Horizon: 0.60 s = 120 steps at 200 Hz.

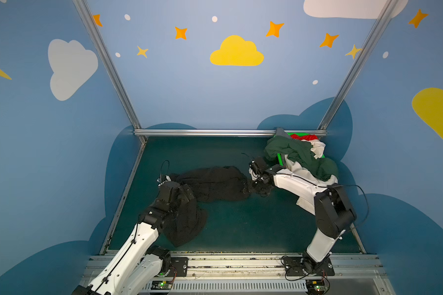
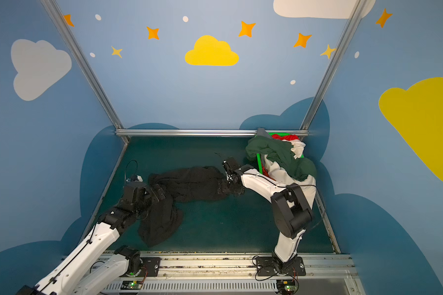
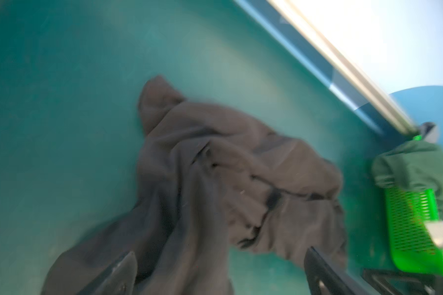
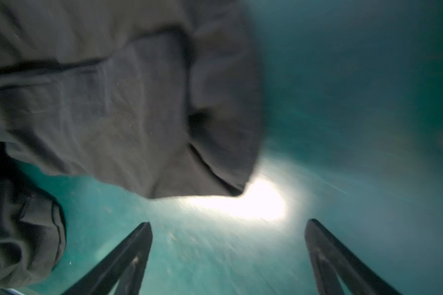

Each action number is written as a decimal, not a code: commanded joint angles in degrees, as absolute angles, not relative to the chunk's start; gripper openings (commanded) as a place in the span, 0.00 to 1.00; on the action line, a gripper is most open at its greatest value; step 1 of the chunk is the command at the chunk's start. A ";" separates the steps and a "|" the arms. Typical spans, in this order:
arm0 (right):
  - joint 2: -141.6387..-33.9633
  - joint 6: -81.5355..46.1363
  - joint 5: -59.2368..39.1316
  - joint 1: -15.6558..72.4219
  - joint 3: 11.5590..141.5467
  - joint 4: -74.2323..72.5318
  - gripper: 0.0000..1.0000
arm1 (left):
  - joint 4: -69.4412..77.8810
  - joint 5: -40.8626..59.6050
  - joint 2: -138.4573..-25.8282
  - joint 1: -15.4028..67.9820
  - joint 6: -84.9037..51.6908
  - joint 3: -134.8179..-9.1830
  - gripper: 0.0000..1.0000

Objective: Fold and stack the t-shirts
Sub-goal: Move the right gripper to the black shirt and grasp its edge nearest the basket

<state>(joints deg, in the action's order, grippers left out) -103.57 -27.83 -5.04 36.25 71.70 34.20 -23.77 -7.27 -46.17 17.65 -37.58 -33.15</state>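
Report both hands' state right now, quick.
Left hand: open, holding nothing, over the black t-shirt.
Right hand: open, empty, beside the black t-shirt's edge.

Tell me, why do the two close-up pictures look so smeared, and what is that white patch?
Left wrist view: likely motion blur, smearing the black t-shirt and green basket. Right wrist view: blurred too, with a white glare spot on the table beside the shirt. Both top views: sharp, evenly lit, but the wide lens splays the frame posts.
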 commanded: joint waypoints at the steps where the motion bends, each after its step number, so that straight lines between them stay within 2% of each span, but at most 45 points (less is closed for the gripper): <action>1: -106.49 -30.63 -6.67 37.14 72.70 29.10 0.87 | -27.28 -9.51 -43.51 17.70 -38.12 -31.97 1.00; 14: -108.96 -31.28 -6.51 36.65 73.38 28.28 0.84 | -27.38 -9.93 -42.66 17.91 -38.36 -31.28 1.00; 24: -110.91 -31.29 -5.72 36.48 74.76 29.03 0.77 | -27.06 -10.02 -42.30 17.76 -38.76 -30.83 1.00; 47: -113.56 -30.86 -4.84 36.39 76.57 29.02 0.50 | -25.50 -10.14 -42.42 17.77 -39.34 -29.93 1.00; 67: -113.67 -31.18 -3.37 35.89 76.73 28.40 0.21 | -23.56 -10.05 -44.35 17.82 -38.70 -30.03 1.00; 84: -112.80 -32.02 -2.12 34.48 76.70 28.43 0.00 | -22.20 -8.98 -47.02 17.75 -38.06 -31.04 1.00; 120: -108.14 -34.37 0.77 28.40 74.98 28.57 0.00 | -19.13 -6.64 -53.28 17.76 -36.46 -34.30 1.00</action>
